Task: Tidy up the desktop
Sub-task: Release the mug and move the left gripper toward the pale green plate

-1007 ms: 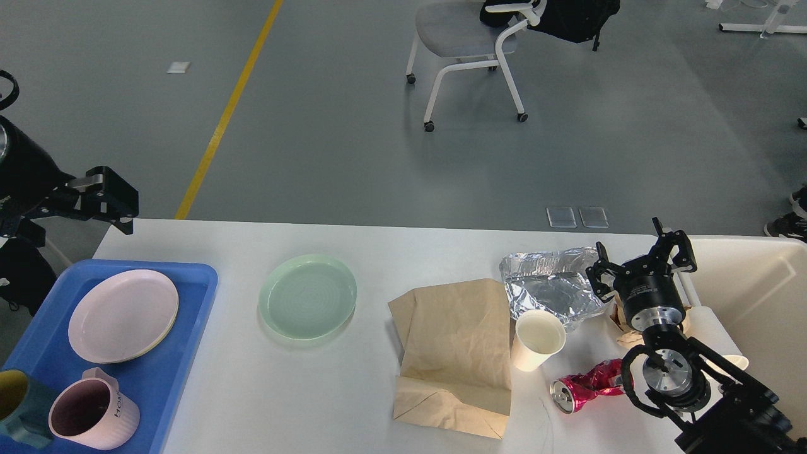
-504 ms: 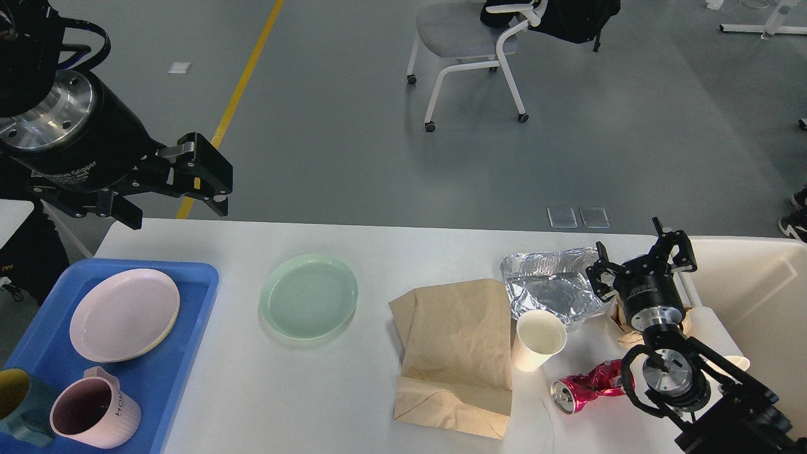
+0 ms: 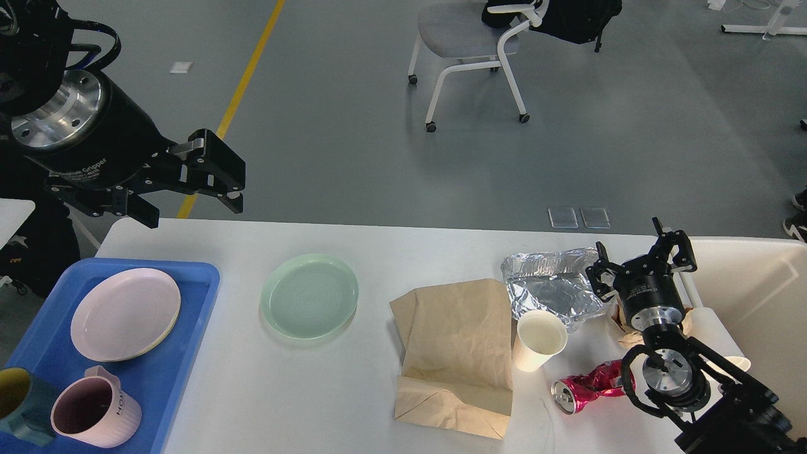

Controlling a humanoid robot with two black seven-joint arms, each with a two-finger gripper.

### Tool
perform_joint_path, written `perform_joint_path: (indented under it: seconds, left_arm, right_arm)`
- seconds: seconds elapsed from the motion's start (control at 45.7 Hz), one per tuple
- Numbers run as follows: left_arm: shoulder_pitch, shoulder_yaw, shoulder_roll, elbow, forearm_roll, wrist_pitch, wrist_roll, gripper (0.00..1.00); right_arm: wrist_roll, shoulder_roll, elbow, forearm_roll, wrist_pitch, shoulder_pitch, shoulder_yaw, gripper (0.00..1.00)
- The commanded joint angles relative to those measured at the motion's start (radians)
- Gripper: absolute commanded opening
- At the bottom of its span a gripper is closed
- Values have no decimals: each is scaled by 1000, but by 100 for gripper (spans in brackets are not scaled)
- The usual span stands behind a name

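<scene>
The white desktop [image 3: 284, 391] holds a pale green plate [image 3: 309, 295], a flat brown paper bag [image 3: 457, 353], crumpled foil [image 3: 555, 287], a white paper cup [image 3: 539, 339] and a crushed red can [image 3: 586, 384]. My left gripper [image 3: 191, 209] is open and empty. It hangs over the desk's far left corner, above and behind the blue tray [image 3: 189, 353]. My right gripper [image 3: 638, 258] is open and empty, pointing level toward the desk's far edge, just right of the foil. Its arm stands beside the can.
The blue tray holds a pink plate [image 3: 125, 313], a pink mug [image 3: 94, 410] and a teal mug [image 3: 19, 403]. A cream-white open bin [image 3: 756, 296] stands at the right edge. Crumpled brown paper [image 3: 630, 337] lies behind my right arm. A chair [image 3: 470, 44] stands on the floor beyond.
My left arm has swung to the right, from beside the desk's left corner to above it, with its fingers still apart. The right arm and the objects have not moved.
</scene>
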Motion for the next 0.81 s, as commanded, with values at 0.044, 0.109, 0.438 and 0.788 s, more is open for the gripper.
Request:
perform_joint_path:
  seconds: [0.044, 0.109, 0.438, 0.788]
  left_arm:
    - [81, -85, -6, 23, -2, 1, 3, 96]
    - [116, -95, -10, 37, -3, 12, -3, 96]
    - [375, -93, -16, 91, -170, 306, 23, 93]
    - [814, -286, -27, 187, -502, 747, 92, 94]
  right_arm:
    - [1, 0, 0, 0, 0, 0, 0, 100]
    - [0, 0, 0, 0, 0, 0, 0, 100]
    - [0, 0, 0, 0, 0, 0, 0, 100]
    - [0, 0, 0, 0, 0, 0, 0, 100]
